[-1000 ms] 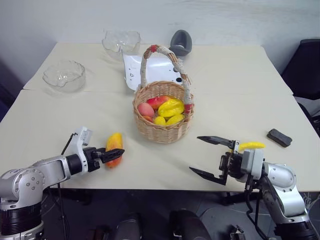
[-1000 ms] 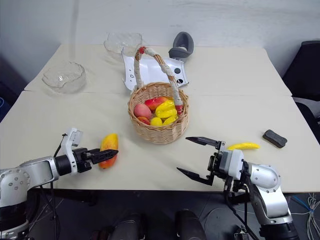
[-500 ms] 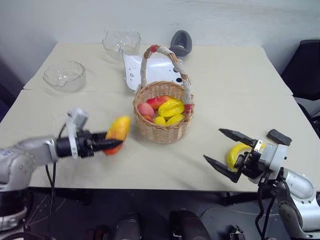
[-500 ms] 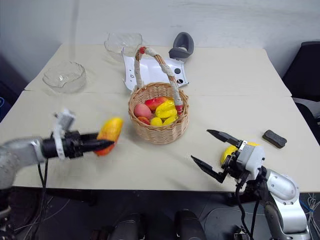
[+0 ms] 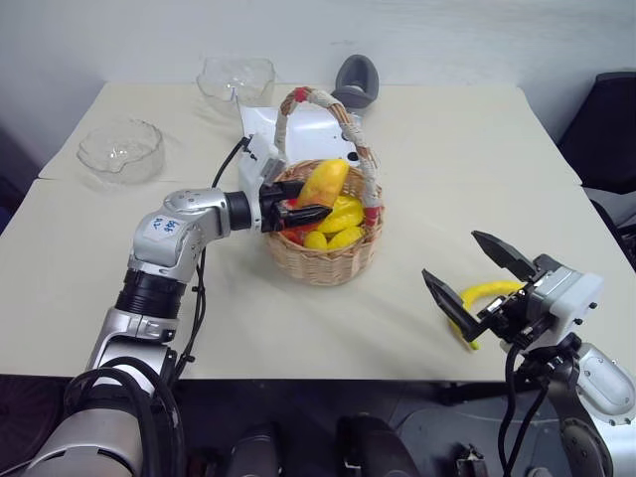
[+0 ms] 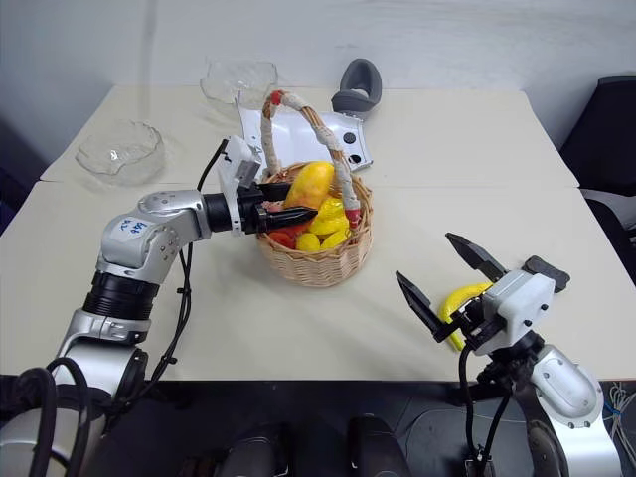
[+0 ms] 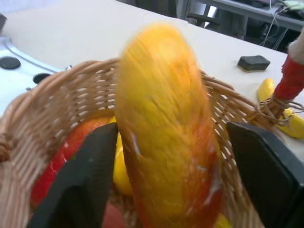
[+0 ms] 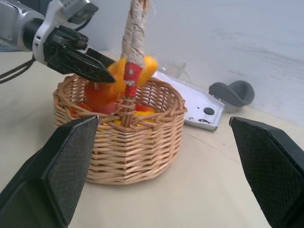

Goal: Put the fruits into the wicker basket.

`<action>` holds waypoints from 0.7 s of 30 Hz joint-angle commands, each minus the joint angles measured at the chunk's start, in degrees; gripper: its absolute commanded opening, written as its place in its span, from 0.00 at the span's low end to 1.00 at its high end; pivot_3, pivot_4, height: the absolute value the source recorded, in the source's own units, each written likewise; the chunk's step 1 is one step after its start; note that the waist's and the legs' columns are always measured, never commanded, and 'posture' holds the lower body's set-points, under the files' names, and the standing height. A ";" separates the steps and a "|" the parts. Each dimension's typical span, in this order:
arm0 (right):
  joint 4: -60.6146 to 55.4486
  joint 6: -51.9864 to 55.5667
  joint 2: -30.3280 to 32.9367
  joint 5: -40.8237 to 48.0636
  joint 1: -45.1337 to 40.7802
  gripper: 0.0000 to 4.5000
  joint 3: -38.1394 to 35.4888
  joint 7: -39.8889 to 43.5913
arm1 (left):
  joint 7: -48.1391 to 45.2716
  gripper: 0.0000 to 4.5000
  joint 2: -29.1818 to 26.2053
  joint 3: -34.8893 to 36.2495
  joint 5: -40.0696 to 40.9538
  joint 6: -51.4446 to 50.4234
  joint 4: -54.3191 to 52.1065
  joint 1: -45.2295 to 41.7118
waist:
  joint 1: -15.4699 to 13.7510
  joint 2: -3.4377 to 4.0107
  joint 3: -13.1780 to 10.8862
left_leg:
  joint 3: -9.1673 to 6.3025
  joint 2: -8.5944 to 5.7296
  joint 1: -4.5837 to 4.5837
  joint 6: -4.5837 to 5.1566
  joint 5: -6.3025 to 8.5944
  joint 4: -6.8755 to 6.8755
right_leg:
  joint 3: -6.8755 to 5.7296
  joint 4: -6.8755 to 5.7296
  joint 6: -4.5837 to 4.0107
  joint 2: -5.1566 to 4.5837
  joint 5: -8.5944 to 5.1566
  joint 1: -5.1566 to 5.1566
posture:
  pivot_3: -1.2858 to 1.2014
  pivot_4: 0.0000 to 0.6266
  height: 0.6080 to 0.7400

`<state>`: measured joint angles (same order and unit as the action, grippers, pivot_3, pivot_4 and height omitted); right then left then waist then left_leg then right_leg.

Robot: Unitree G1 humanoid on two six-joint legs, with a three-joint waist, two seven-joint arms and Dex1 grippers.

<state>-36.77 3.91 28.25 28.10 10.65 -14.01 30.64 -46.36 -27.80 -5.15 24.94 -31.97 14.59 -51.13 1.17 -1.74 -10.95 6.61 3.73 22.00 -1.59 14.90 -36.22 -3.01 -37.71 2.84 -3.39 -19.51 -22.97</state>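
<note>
The wicker basket (image 5: 323, 260) stands mid-table and holds several red, pink and yellow fruits. My left gripper (image 5: 310, 199) reaches level over its rim from the left, under the arched handle (image 5: 288, 124). The yellow-to-orange mango (image 5: 324, 182) hangs above the fruits between its fingers (image 7: 85, 180). The jaws are open, with a gap showing beside the mango. The yellow banana (image 5: 492, 293) lies on the table near the front right edge. My right gripper (image 5: 452, 256) hovers open and empty just in front of the banana.
Two clear glass bowls (image 5: 121, 149) (image 5: 237, 78) sit at the back left. A white flat device (image 5: 313, 134) and a grey object (image 5: 358, 79) lie behind the basket. A small black block (image 6: 545, 268) rests at the right edge.
My left gripper lifted the mango off the table, carried it right to above the basket, and its jaws have now opened. My right gripper drifted right and tilted upward, staying open.
</note>
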 commanded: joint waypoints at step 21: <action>-0.70 5.02 -3.14 8.84 38.09 1.00 -18.70 9.24 | -26.52 0.99 -17.81 18.11 3.59 27.66 -13.91 35.51 | 0.37 -0.06 0.06 | 0.10 0.09 -0.64 0.24 0.72 0.29 | 0.19 0.29 -0.22 -0.23 -0.13 0.53 | 0.52 0.24 1.00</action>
<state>-34.63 5.62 23.80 35.99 48.96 -32.38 42.18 -73.01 -45.25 11.92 27.36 -4.84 3.28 -15.58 1.53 -1.80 -10.90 6.72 3.81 21.37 -1.35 15.61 -35.93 -2.82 -37.44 2.60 -3.66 -19.64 -22.46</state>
